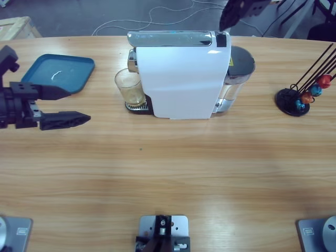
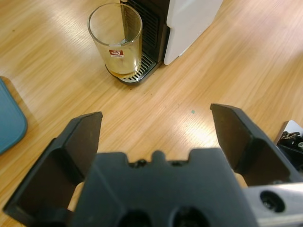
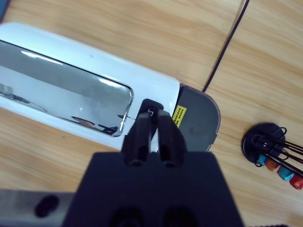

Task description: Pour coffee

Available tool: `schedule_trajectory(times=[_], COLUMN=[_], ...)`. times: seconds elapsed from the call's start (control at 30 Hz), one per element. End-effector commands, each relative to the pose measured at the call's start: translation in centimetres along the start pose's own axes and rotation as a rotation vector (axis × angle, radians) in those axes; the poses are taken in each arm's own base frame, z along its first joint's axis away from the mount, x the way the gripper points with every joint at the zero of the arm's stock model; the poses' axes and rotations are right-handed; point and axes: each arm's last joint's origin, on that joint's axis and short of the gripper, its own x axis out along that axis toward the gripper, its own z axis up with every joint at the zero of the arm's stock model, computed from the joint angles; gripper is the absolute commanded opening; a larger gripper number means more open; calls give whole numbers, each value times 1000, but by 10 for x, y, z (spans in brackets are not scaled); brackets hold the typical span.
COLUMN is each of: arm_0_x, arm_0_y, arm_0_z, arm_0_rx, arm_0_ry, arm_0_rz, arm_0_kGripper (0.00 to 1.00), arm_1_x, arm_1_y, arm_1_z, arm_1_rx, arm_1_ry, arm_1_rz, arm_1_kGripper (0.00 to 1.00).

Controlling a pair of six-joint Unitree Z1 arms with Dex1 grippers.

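Coffee (image 2: 122, 73) shows only as a thin brownish layer at the bottom of a clear glass (image 2: 115, 40), hard to make out from above. The glass stands on the drip grille of a white coffee machine (image 1: 182, 73), which sits near the tabletop's far edge, about the middle of its length. The machine's spout is hidden under its white body, and its grey water tank (image 1: 239, 65) is partly hidden behind it.

The left gripper (image 1: 71, 106) comes in from the tabletop's left edge, its arm cut off by the picture. It lies level and points toward the machine, jaws spread wide with nothing between them. The glass is well apart from it, ahead and slightly toward the far edge. Just beyond the gripper, near the far left corner, lies a blue tray (image 1: 58, 73).

The right gripper (image 3: 152, 135) hangs over the machine's top at its tank end, jaws closed together on nothing, tips at a small black button (image 3: 150, 106) beside the chrome lid (image 3: 61, 92); contact is unclear. From above only its dark tip shows.

Toward the right edge stands a black capsule rack (image 1: 299, 100) with blue, orange and red capsules.
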Motion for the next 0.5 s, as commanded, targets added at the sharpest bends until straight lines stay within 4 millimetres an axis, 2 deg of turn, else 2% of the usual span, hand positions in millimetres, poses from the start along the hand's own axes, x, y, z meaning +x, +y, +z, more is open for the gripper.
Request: schedule_trajectory(times=[0.03,0.5], arm_0_x=[7,5], arm_0_y=[-3,-6], arm_0_z=[-9,-6], arm_0_rx=[8,23], arm_0_ry=[31,16], arm_0_rz=[-36,-43], arm_0_kGripper=[1000,1000], arm_1_x=[-35,-25], arm_1_y=[-10,-8], arm_1_z=[-8,-8], arm_1_rx=[22,21], arm_1_ry=[-46,-20], arm_1_rz=[26,30], arm_1_kGripper=[1000,1000])
